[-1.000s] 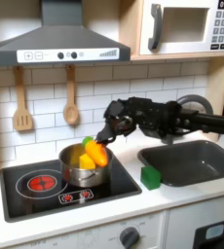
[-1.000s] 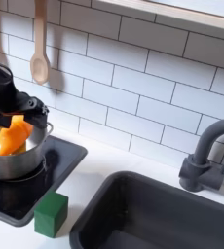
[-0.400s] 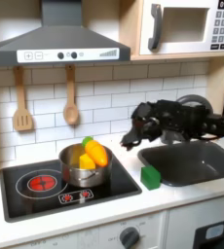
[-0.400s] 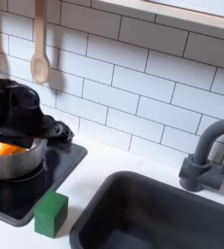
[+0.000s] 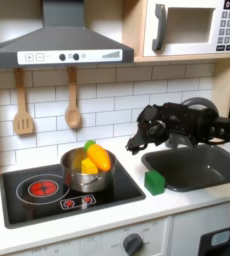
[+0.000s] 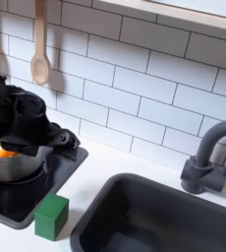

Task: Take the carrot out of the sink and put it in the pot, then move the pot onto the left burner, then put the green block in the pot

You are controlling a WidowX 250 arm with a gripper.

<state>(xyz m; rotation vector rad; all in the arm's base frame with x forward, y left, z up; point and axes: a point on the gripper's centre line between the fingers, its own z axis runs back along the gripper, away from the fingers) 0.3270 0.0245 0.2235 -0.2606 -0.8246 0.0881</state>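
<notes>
Gripper [image 5: 135, 145] hung empty, jaw state unclear; you'd grab the pot [image 5: 79, 176] by its rim — light, slick steel w/ carrot [image 5: 98, 157] inside.

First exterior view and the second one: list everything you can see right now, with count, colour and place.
pot: one, steel, on the right-hand burner in the first exterior view
carrot: one, orange, in the pot
yellow block: one, in the pot
green block: one, on the counter between stovetop and sink
left burner: one, red rings, bare
sink: one, dark grey, right
faucet: one, dark, behind the sink
wooden utensils: two, hanging on the tiles
microwave: one, top right
tool: one, black, above the counter, holding nothing
</notes>
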